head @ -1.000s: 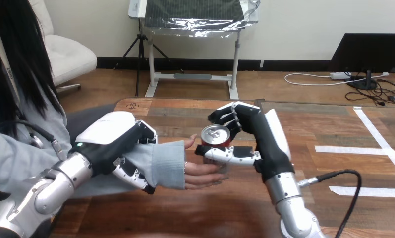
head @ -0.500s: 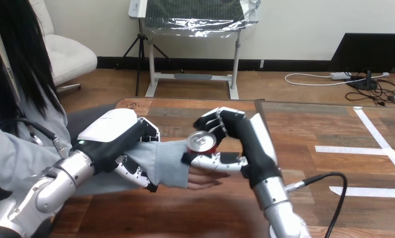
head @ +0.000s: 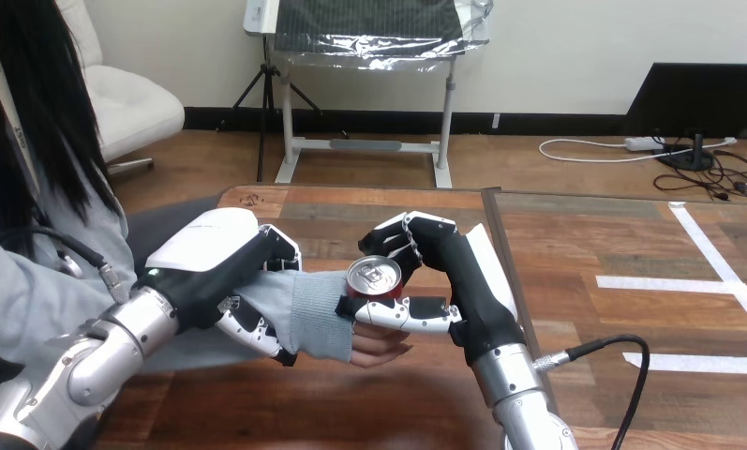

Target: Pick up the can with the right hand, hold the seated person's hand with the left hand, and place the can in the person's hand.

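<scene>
1. Gripping the can (head: 374, 276), the right hand (head: 463, 277) has its fingers (head: 399, 236) curled behind it and its thumb across the front.
2. The can sits upright against the person's hand (head: 380, 345), which is on its side below that thumb.
3. The left hand (head: 210, 253) wraps its fingers round the person's wrist (head: 318, 314), above the bench (head: 397, 403).

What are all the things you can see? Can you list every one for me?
can: one, red with a silver top, in the right hand, with the person's fingers round its lower part
table: one, brown wood, under everything
tape strips: three, white, on the table at the right
person's hand: one, on its side, fingers round the can's lower part
left hand: one, black and white, fingers curled round the person's wrist, which is in a grey sleeve
right hand: one, black and white, fingers and thumb curled round the can
</scene>
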You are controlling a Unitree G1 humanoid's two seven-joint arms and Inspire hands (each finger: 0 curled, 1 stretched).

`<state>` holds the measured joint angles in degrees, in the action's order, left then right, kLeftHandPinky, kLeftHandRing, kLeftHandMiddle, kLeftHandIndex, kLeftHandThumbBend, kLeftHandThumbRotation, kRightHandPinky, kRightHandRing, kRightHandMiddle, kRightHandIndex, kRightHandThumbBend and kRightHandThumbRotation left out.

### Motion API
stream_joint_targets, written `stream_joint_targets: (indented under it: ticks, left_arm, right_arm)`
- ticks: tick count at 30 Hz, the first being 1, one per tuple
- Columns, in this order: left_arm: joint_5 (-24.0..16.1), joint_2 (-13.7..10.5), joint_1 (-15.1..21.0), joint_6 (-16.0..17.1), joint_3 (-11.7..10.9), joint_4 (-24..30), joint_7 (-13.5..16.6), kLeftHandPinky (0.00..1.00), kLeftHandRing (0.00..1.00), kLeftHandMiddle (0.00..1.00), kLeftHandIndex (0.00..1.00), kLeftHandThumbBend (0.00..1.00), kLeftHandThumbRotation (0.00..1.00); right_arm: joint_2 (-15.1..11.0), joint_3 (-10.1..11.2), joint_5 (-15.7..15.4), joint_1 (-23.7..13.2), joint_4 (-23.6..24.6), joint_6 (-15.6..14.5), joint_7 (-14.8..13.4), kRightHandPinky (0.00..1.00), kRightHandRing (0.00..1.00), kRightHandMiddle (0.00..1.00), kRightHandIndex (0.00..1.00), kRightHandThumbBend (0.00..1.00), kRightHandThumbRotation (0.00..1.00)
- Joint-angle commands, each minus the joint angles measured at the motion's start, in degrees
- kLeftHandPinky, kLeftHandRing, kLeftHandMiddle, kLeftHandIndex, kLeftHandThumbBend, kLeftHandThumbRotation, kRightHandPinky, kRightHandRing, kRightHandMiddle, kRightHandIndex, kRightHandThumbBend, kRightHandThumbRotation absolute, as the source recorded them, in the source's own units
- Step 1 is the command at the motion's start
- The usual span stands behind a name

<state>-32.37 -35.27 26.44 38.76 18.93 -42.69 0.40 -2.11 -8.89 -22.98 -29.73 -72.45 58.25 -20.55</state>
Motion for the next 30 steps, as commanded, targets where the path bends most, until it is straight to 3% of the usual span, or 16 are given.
stream_joint_targets:
  ticks: [1, 19, 30]
  left_arm:
    - [2.78, 0.93, 4.74, 1.01, -3.75, 5.0, 1.88, 0.2, 0.25, 0.32, 0.34, 0.9, 0.0]
    - [2.12, 1.2, 4.37, 1.49, -3.9, 4.69, 3.03, 0.2, 0.25, 0.32, 0.35, 0.91, 0.0]
    - [3.01, 1.34, 4.04, 1.09, -4.09, 3.83, 1.86, 0.22, 0.28, 0.35, 0.37, 0.9, 0.0]
  right_arm:
    - [1.08, -0.01, 0.74, -2.27, 1.62, 2.14, -0.22, 0.36, 0.41, 0.49, 0.51, 0.78, 0.0]
    - [1.88, 0.42, 1.92, -2.13, 1.98, 3.69, 0.42, 0.36, 0.41, 0.49, 0.51, 0.79, 0.0]
    - [1.41, 1.0, 2.91, -2.35, 2.11, 2.74, 1.14, 0.36, 0.41, 0.49, 0.51, 0.79, 0.0]
